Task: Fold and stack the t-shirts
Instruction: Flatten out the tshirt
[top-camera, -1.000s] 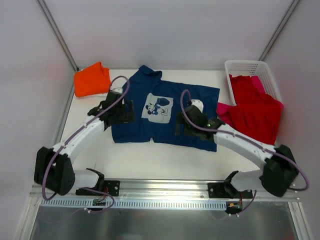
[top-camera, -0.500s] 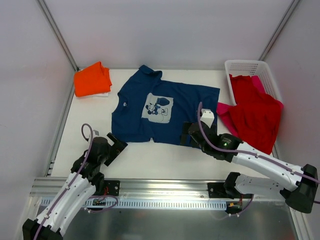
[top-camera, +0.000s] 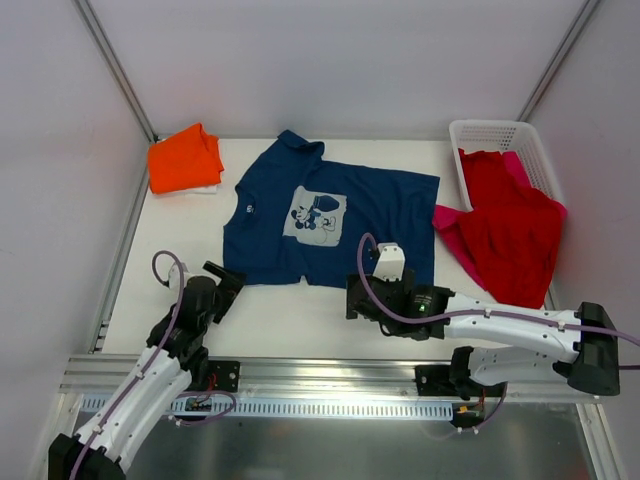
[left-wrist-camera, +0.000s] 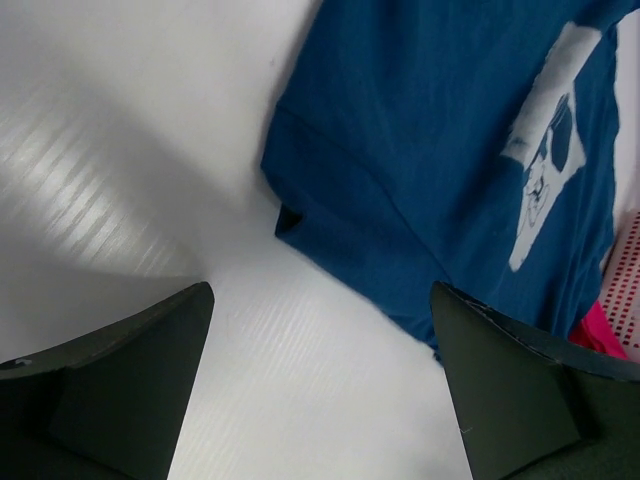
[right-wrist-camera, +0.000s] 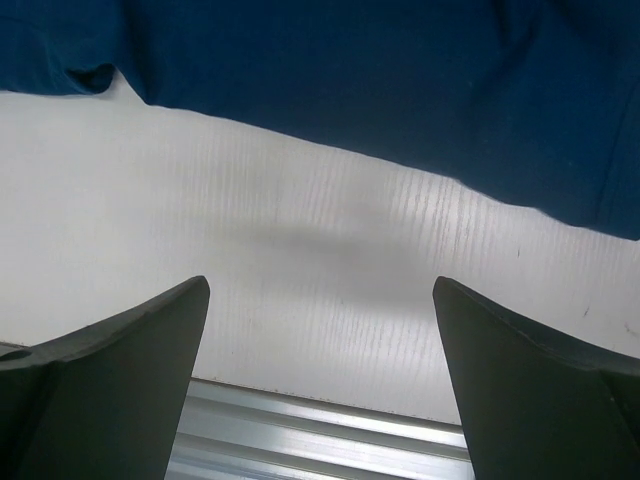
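Note:
A navy blue t-shirt (top-camera: 330, 220) with a pale cartoon-mouse print (top-camera: 315, 215) lies spread flat, print up, in the middle of the table. A folded orange t-shirt (top-camera: 185, 160) sits at the back left. Red (top-camera: 515, 225) and pink (top-camera: 450, 222) t-shirts spill from the basket at the right. My left gripper (top-camera: 225, 283) hovers open over bare table just off the navy shirt's near left corner (left-wrist-camera: 300, 215). My right gripper (top-camera: 360, 298) stands open just in front of the shirt's near hem (right-wrist-camera: 350, 110). Neither holds anything.
A white lattice basket (top-camera: 500, 135) stands at the back right, with the red shirt draped over its front wall. An aluminium rail (top-camera: 330, 375) runs along the table's near edge, just below the right fingers (right-wrist-camera: 120, 380). White walls close in both sides and the back.
Both arms have drawn back from on top of the navy shirt toward the near edge. The left one now sits low at the near left; the right has shifted nearer, off the hem.

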